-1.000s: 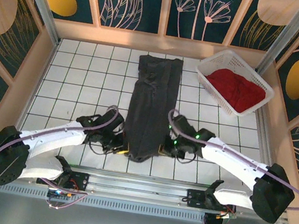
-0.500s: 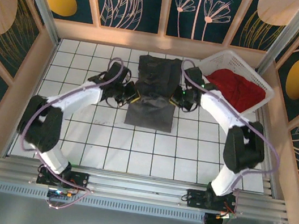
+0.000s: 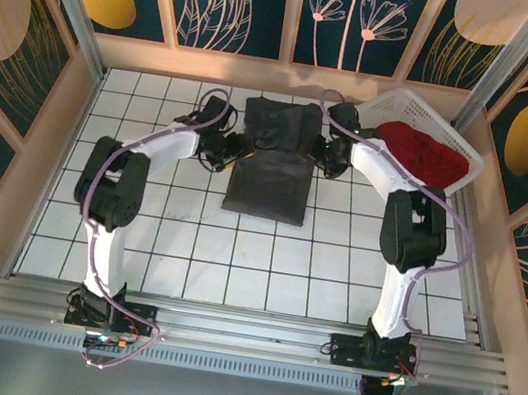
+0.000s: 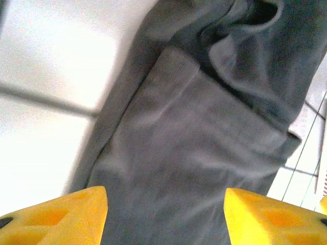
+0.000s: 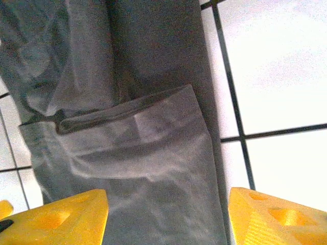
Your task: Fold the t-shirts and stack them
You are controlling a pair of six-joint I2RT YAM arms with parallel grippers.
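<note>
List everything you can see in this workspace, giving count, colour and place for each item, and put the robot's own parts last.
charcoal t-shirt: one, dark grey, folded on the far middle of the table
red t-shirt: one, bright red, bunched inside the basket
lattice basket: one, white, far right corner
tiled table: one, white with dark grid lines, under everything
wall panels: several, dark teal with leaf and gold oval prints, around the table
left arm, right arm: two, white and black, reaching from the near edge to the shirt's sides
left gripper: one, yellow fingers, open over the shirt's left edge
right gripper: one, yellow fingers, open over the shirt's right edge
</note>
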